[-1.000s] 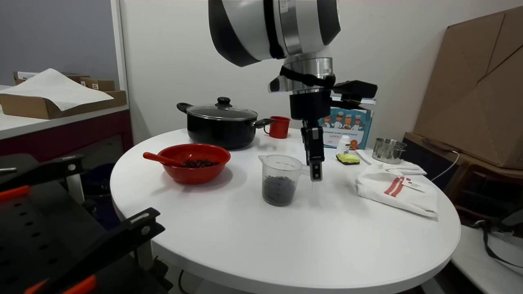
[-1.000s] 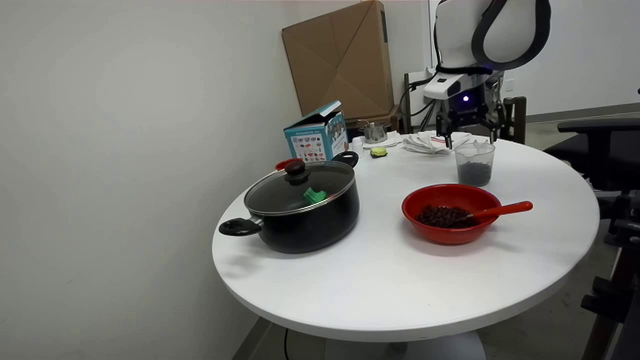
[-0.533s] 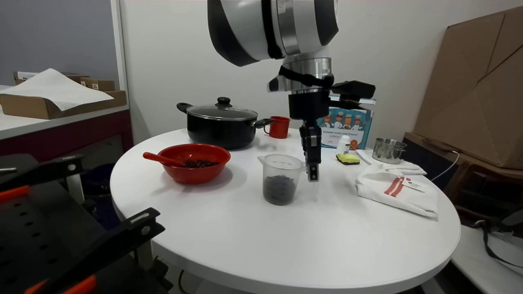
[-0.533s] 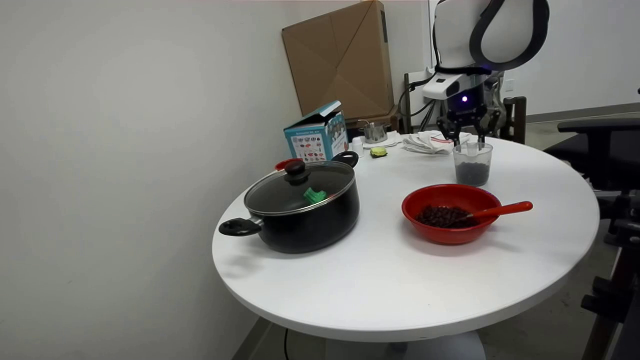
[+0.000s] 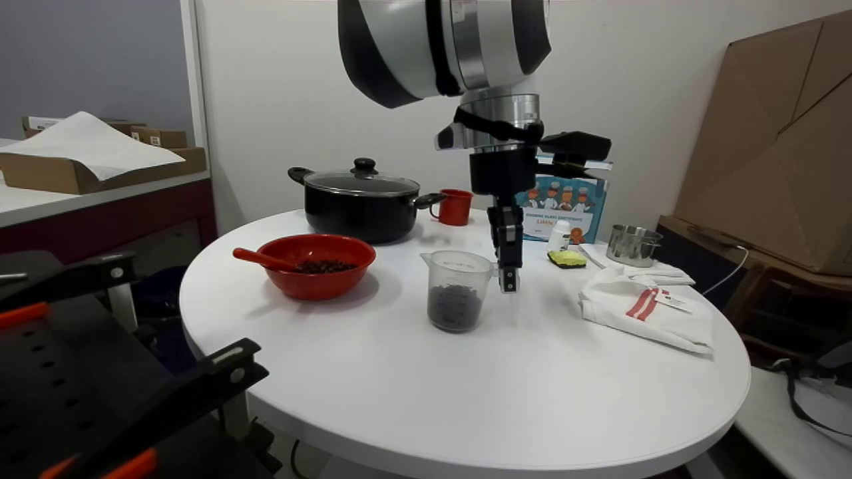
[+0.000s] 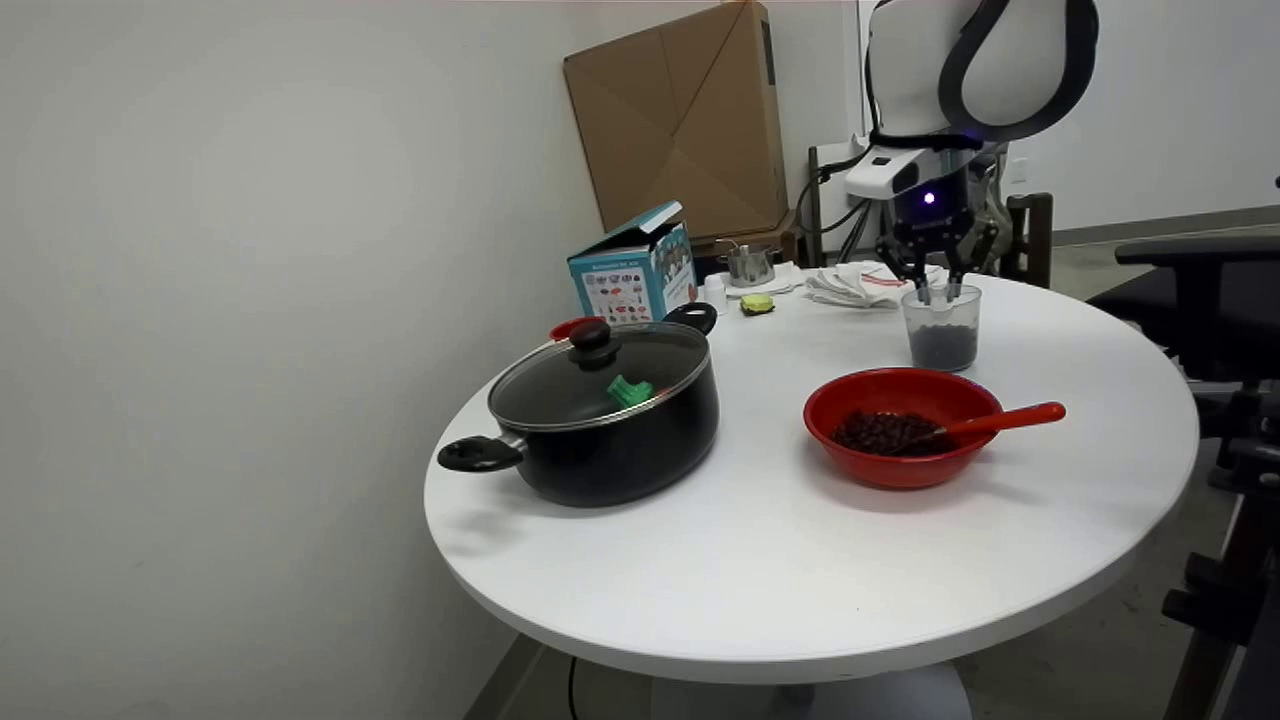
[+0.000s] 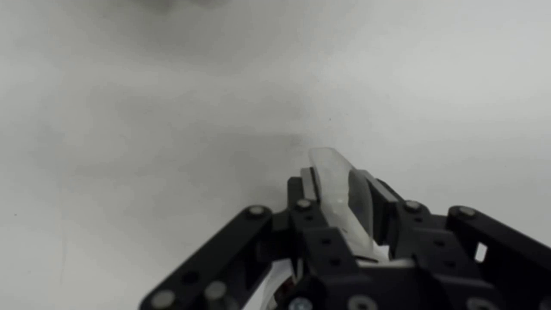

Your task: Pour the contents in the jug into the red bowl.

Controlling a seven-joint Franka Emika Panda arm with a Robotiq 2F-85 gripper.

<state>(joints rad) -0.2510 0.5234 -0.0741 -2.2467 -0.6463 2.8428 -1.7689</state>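
Left to right in an exterior view: red spoon (image 5: 265,259) resting in the red bowl (image 5: 318,286); black lidded pot (image 5: 359,213) and red cup (image 5: 456,207) farther back; then the clear jug (image 5: 458,281), upright on the white table (image 5: 466,399). Holds blackish contents (image 5: 454,310) in the lower part. Stands between bowl and gripper (image 5: 509,281), pinched at the handle (image 7: 338,202) by both fingers (image 7: 382,186) in the wrist view.

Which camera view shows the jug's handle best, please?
The wrist view: the handle appears large between the gripper's fingers. In an exterior view, a finger partly hides it; in an exterior view, the jug stands before it.
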